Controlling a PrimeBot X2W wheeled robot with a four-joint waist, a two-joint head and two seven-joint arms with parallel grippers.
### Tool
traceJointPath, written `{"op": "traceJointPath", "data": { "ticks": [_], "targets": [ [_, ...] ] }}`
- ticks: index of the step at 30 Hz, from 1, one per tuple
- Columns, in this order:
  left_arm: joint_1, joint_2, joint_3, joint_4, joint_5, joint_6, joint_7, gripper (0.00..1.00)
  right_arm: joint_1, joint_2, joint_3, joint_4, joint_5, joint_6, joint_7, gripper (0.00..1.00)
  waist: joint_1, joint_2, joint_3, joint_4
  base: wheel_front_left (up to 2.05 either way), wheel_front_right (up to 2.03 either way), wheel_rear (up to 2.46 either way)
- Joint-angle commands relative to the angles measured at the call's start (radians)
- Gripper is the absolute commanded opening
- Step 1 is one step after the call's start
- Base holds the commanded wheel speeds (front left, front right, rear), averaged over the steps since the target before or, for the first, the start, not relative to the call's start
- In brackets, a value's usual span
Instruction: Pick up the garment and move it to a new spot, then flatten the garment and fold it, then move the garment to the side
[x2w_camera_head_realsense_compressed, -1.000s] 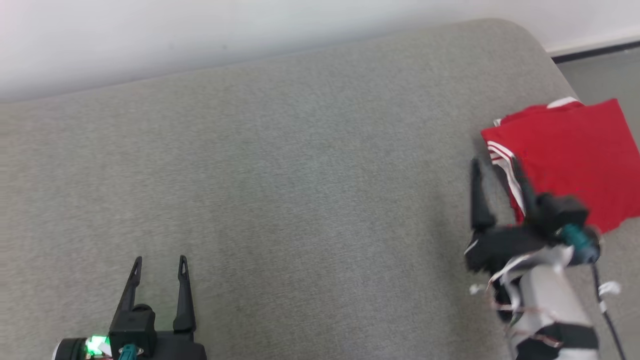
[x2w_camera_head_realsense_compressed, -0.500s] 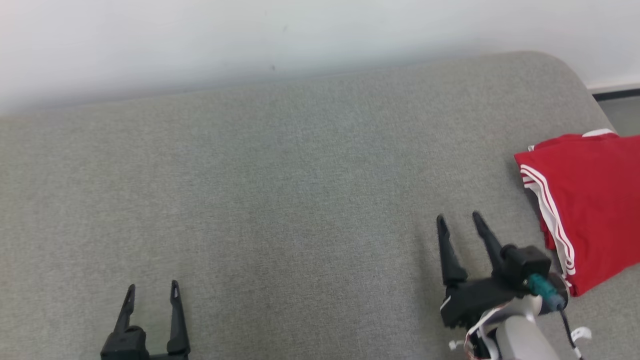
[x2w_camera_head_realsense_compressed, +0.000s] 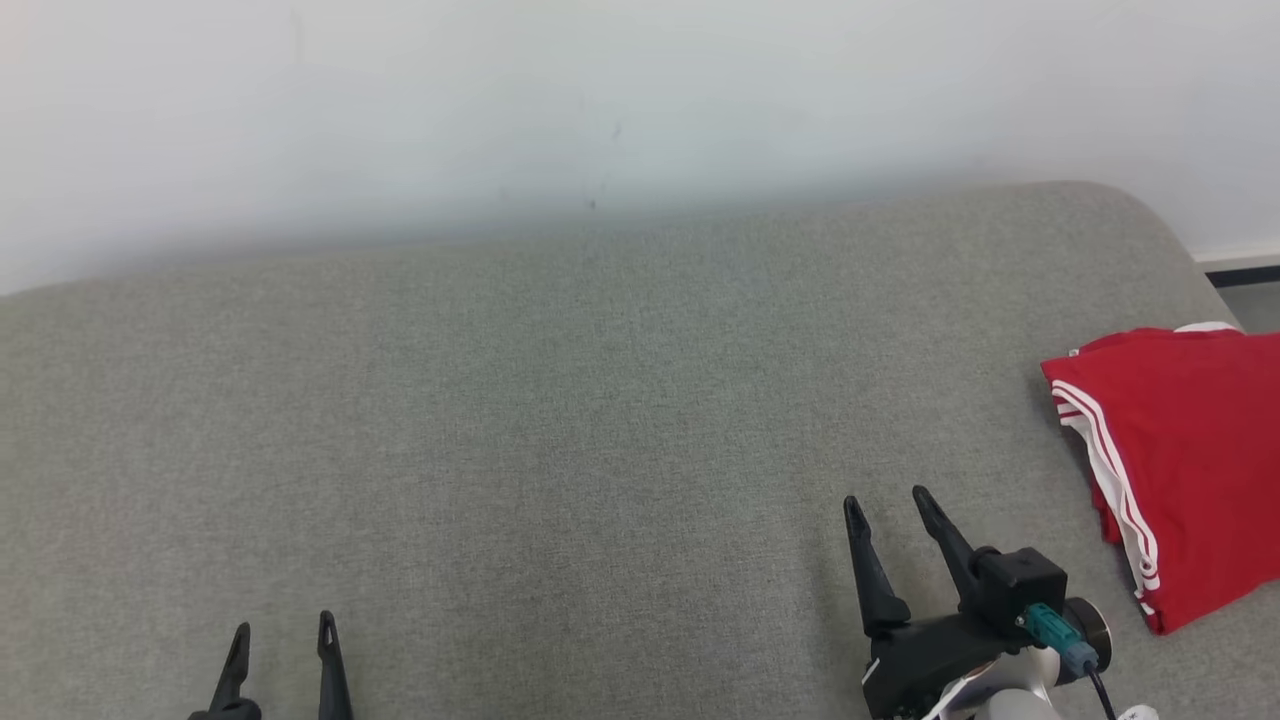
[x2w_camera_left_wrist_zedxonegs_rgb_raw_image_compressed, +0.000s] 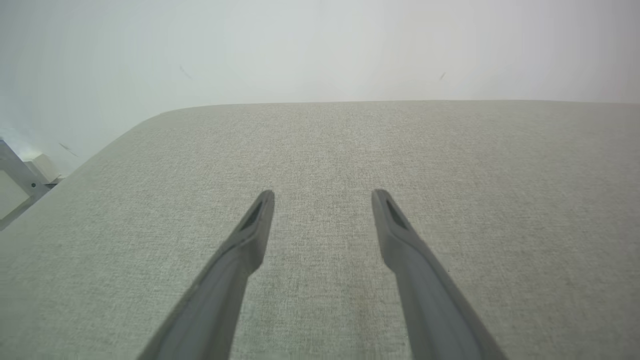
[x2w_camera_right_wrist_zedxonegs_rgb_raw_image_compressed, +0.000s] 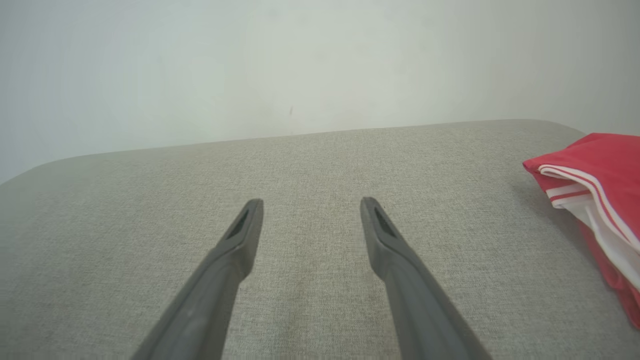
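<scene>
Between the fingers of the right gripper (x2w_camera_head_realsense_compressed: 884, 497), anything being pinched? (checker)

Nothing. Both fingers are standing spread wide, with bare grey cushion (x2w_camera_head_realsense_compressed: 600, 400) showing through the gap. Same with the left gripper (x2w_camera_head_realsense_compressed: 283, 622): spread, holding nothing. (annotator)

Where's the garment (x2w_camera_head_realsense_compressed: 1190, 450) sitting? (checker)

Off to the right of the right fingers, apart from them, not touching. It's lying folded, red with white stripes along the edge facing the fingers, near the cushion's right end. Well apart from the left fingers. (annotator)

What's changing? (checker)

A second ago the right fingers were reaching over that striped edge; now they're sitting clear of it, so the arm is pulling back. Head camera is tilting up too, and more wall (x2w_camera_head_realsense_compressed: 600, 100) is showing beyond the fingertips, so I'm not logging the garment as moving. (annotator)

Meaning? (checker)

I'm judging the fold and the side placement as done, and the arms as going back to rest. (annotator)

Counts? (checker)

I'm counting two grippers, four fingers, one garment, one cushion, one wall. (annotator)
</scene>
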Motion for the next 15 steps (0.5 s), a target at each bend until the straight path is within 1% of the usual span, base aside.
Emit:
{"op": "traceJointPath", "data": {
  "ticks": [1, 11, 15],
  "targets": [
    [0.014, -0.003, 0.004, -0.003, 0.003, -0.004, -0.003, 1.0, 0.015, 0.003, 0.004, -0.001, 0.005, -0.003, 0.001, 1.0, 0.0001, 0.0, -0.016, 0.007, 0.0, 0.0, 0.0],
    [0.036, -0.005, 0.024, -0.009, 0.009, -0.012, -0.003, 1.0, 0.041, 0.003, 0.016, 0.007, 0.021, -0.003, 0.001, 1.0, 0.0001, 0.0, -0.034, 0.009, 0.0, 0.0, 0.0],
    [0.039, -0.005, 0.023, -0.004, -0.009, -0.02, -0.003, 1.0, 0.042, 0.003, 0.018, 0.01, 0.023, -0.003, 0.001, 1.0, 0.0001, 0.0, -0.033, 0.008, 0.0, 0.0, 0.0]
  ]
}}
